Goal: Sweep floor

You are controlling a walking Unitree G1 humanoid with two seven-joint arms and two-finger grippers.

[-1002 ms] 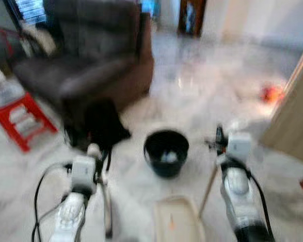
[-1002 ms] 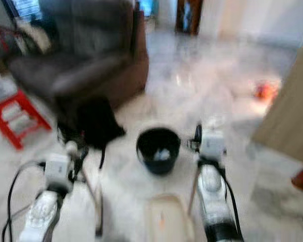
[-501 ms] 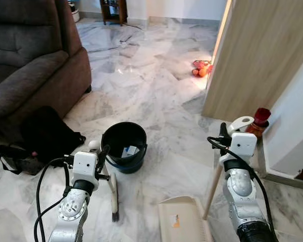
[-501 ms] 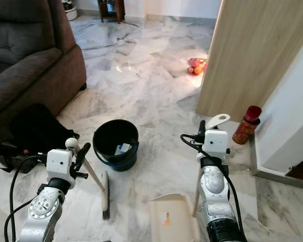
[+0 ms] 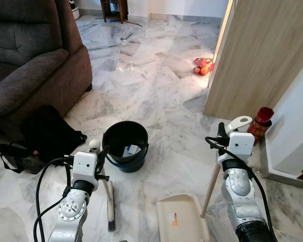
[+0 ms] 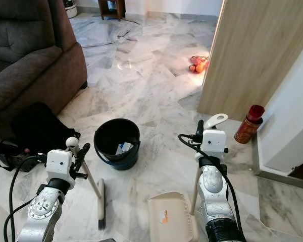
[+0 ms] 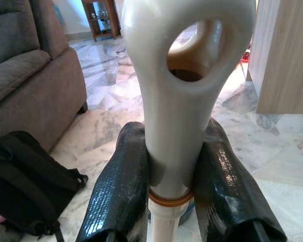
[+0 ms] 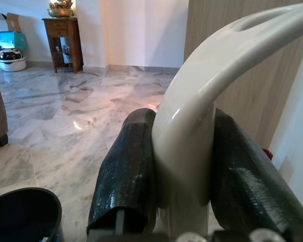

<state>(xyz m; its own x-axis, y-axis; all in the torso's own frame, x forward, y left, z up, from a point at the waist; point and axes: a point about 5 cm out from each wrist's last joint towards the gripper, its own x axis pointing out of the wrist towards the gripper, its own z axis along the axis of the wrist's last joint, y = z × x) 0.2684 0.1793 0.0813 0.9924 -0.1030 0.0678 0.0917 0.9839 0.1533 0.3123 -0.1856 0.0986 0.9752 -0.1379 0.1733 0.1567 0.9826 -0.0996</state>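
My left gripper (image 5: 98,151) is shut on the cream handle of a small broom (image 5: 110,205); its bristle head rests on the marble floor in front of me. In the left wrist view both black fingers (image 7: 118,194) press the handle just below its looped top (image 7: 184,96). My right gripper (image 5: 223,132) is shut on the curved top of the dustpan handle (image 8: 192,126). The wooden stick runs down to the cream dustpan (image 5: 181,220), which lies flat on the floor at the near middle. A black bucket (image 5: 124,146) holding a scrap of paper stands just beyond the broom.
A brown armchair (image 5: 30,60) fills the far left, with a black backpack (image 5: 45,133) at its foot. A wooden door panel (image 5: 262,55) stands at the right, a red bottle (image 5: 260,122) at its base. Orange fruit (image 5: 203,66) lies far off on the open marble floor.
The camera swung right and the blur cleared. Over the last half second the view is nearly steady; the broom head and dustpan shifted slightly on the floor. Both grips are unchanged.
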